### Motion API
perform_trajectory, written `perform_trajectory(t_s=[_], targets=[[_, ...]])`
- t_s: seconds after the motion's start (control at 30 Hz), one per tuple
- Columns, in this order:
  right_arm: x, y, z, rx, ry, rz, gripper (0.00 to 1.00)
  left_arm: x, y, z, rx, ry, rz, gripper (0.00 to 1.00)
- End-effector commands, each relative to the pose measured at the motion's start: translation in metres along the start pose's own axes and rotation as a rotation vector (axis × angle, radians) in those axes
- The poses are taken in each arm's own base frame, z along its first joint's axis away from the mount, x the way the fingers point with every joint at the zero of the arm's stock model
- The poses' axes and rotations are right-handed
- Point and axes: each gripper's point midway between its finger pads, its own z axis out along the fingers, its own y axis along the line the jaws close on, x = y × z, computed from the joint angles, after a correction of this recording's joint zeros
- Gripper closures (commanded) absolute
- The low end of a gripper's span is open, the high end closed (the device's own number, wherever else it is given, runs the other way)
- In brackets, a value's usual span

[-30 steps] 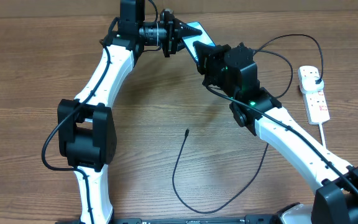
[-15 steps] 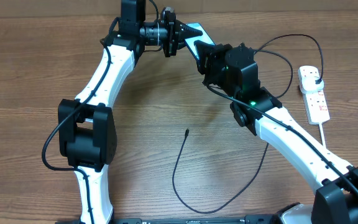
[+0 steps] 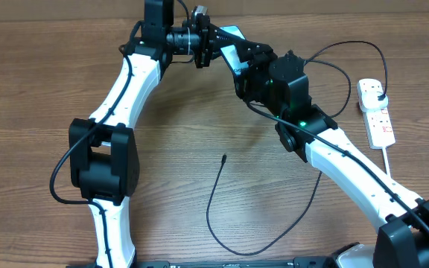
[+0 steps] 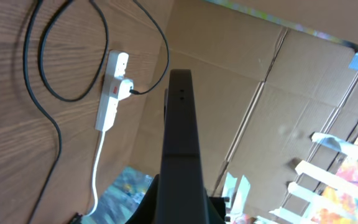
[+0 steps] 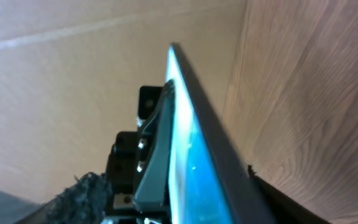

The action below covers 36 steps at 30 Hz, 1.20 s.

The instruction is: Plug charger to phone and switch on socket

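The phone [image 3: 228, 46], its light blue screen lit, is held above the far middle of the table. My left gripper [image 3: 210, 42] is shut on its left end; in the left wrist view the phone [image 4: 179, 124] runs edge-on up out of the jaws. My right gripper [image 3: 246, 61] is open, with its fingers on either side of the phone's right end [image 5: 188, 143]. The charger's connector tip [image 3: 223, 157] lies loose on the table, and its cable [image 3: 222, 242] loops round to the white plug [image 3: 379, 95] in the white socket [image 3: 378, 119].
Brown cardboard walls [image 4: 303, 87] stand behind the table's far edge. The socket's thick white cord [image 3: 391, 165] runs toward the front right. In the left wrist view the socket [image 4: 110, 93] and black cable loops [image 4: 55, 93] lie on the wood.
My right gripper's jaws have spread apart around the phone's end. The left gripper has closed fully on the phone. The phone has barely moved.
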Motion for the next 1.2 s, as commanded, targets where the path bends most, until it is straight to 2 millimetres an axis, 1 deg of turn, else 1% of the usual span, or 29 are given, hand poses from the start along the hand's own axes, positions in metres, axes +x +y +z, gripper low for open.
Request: perform_trajectory(t_s=[0.0, 0.13, 0.2, 0.23, 0.3, 0.43, 0.5, 0.6, 0.77, 0.8, 0.83, 1.0, 1.17], targets=[[-0.003, 0.012, -0.007, -0.02, -0.011, -0.131, 0.24, -0.001, -0.013, -0.019, 0.034, 0.019, 0.115, 0.96], [-0.013, -0.003, -0.007, 0.05, -0.029, -0.268, 0.17, -0.003, -0.013, -0.037, 0.055, 0.042, 0.176, 0.96], [-0.018, -0.013, -0.008, 0.095, -0.034, -0.306, 0.14, -0.005, -0.01, -0.046, 0.059, 0.047, 0.2, 0.96], [-0.019, -0.022, -0.009, 0.131, -0.033, -0.348, 0.12, -0.006, -0.007, -0.055, 0.063, 0.051, 0.223, 0.96], [-0.021, -0.031, -0.011, 0.169, -0.028, -0.391, 0.11, -0.006, -0.002, -0.064, 0.066, 0.059, 0.235, 0.96], [-0.024, -0.05, -0.015, 0.251, -0.02, -0.439, 0.11, -0.001, 0.001, -0.079, 0.094, 0.097, 0.264, 0.96], [-0.025, -0.059, -0.017, 0.293, -0.008, -0.503, 0.05, 0.006, -0.002, -0.082, 0.121, 0.134, 0.293, 0.96], [-0.028, -0.076, -0.023, 0.367, 0.012, -0.569, 0.04, 0.014, -0.006, -0.084, 0.158, 0.176, 0.359, 0.96], [-0.032, -0.102, -0.034, 0.482, 0.031, -0.579, 0.03, 0.017, -0.007, -0.084, 0.169, 0.187, 0.379, 0.96], [-0.033, -0.109, -0.039, 0.518, 0.036, -0.575, 0.0, 0.017, -0.007, -0.084, 0.169, 0.187, 0.378, 0.96], [-0.034, -0.119, -0.045, 0.566, 0.045, -0.578, 0.0, 0.017, -0.007, -0.085, 0.17, 0.19, 0.379, 0.96], [-0.036, -0.142, -0.061, 0.679, 0.101, -0.667, 0.0, 0.017, -0.007, -0.085, 0.172, 0.19, 0.386, 0.96], [-0.035, -0.153, -0.07, 0.732, 0.161, -0.742, 0.0, 0.02, -0.008, -0.084, 0.183, 0.203, 0.411, 0.96]])
